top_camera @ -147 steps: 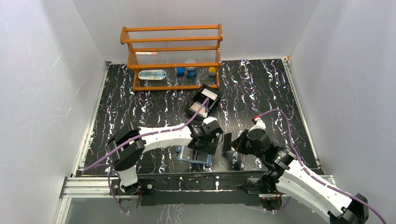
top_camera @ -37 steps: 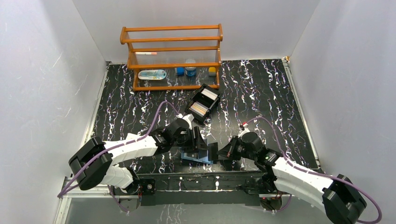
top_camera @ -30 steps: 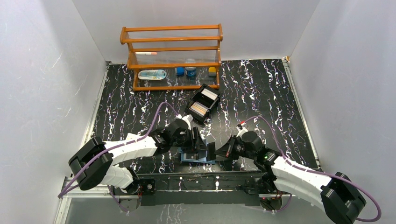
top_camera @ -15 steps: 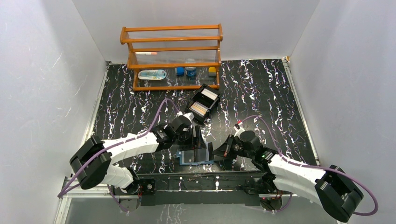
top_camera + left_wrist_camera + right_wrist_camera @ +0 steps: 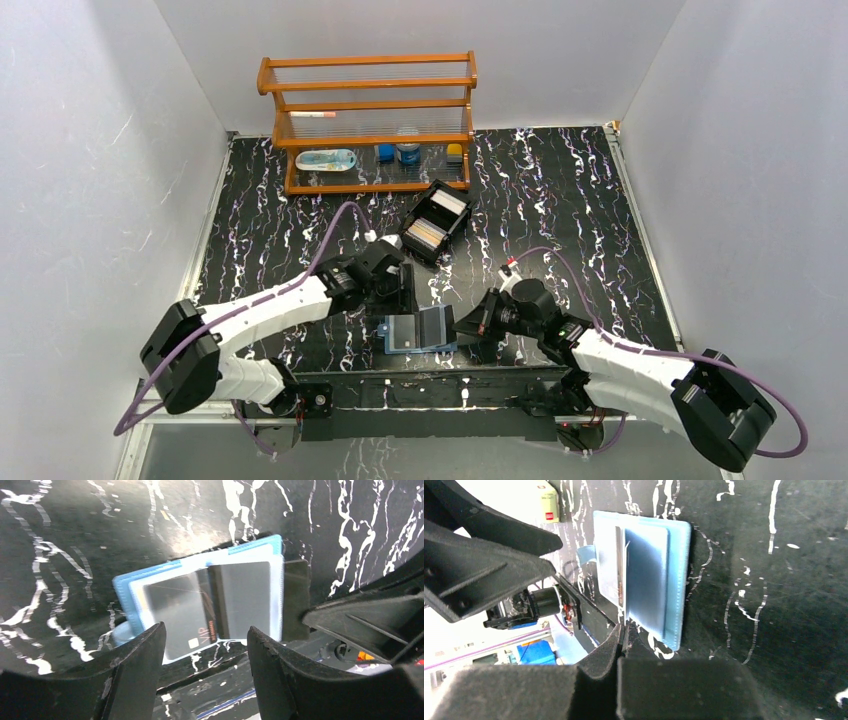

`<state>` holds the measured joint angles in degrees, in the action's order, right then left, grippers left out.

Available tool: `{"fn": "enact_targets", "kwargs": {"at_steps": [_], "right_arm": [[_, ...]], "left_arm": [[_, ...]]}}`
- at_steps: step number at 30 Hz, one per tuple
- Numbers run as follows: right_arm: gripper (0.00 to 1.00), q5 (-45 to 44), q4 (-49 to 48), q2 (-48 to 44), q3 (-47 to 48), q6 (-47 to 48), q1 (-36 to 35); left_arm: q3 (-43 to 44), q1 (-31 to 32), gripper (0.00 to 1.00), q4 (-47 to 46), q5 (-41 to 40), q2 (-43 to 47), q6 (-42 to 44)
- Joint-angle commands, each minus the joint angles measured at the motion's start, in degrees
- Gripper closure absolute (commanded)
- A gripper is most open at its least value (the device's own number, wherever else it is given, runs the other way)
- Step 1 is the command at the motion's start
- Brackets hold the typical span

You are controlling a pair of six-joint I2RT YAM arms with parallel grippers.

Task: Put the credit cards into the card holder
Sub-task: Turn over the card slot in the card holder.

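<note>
The left gripper (image 5: 402, 290) hangs spread and empty at centre. Just below it the wallet (image 5: 418, 330) lies open, one card already sleeved. More cards (image 5: 426, 233) wait in the box (image 5: 453, 233) above. The right gripper (image 5: 466, 326) holds a dark card beside the wallet's right edge. The likely next move is for the left gripper to fetch another card.

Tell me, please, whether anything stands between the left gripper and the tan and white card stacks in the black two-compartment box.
Nothing visible does. The open left gripper hangs close to the black two-compartment box, only bare black marbled tabletop between them, and the tan and white credit cards lie uncovered in its open top.
</note>
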<state>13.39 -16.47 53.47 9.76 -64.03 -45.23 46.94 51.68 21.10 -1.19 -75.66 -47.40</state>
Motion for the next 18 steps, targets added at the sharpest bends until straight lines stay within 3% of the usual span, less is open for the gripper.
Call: {"fn": "enact_targets", "kwargs": {"at_steps": [1, 9, 13, 18], "right_arm": [[1.00, 1.2, -3.0, 0.1, 4.7, -0.7, -1.5], [1.00, -1.1, -2.5, 6.9, 12.2, 0.3, -5.5], [1.00, -0.6, -1.8, 11.4, 15.2, 2.4, -6.4], [1.00, -6.9, -0.2, 8.9, 13.0, 5.7, -6.4]], "left_arm": [[-0.3, -4.1, 0.42, 6.1, -2.5, 5.4, 3.0], [0.0, -11.8, 0.42, 7.3, 2.2, 8.9, 6.2], [0.4, -12.1, 0.41, 7.6, 5.2, 9.4, 8.5], [-0.8, -12.0, 0.47, 5.4, 12.3, 8.1, 11.3]]}}
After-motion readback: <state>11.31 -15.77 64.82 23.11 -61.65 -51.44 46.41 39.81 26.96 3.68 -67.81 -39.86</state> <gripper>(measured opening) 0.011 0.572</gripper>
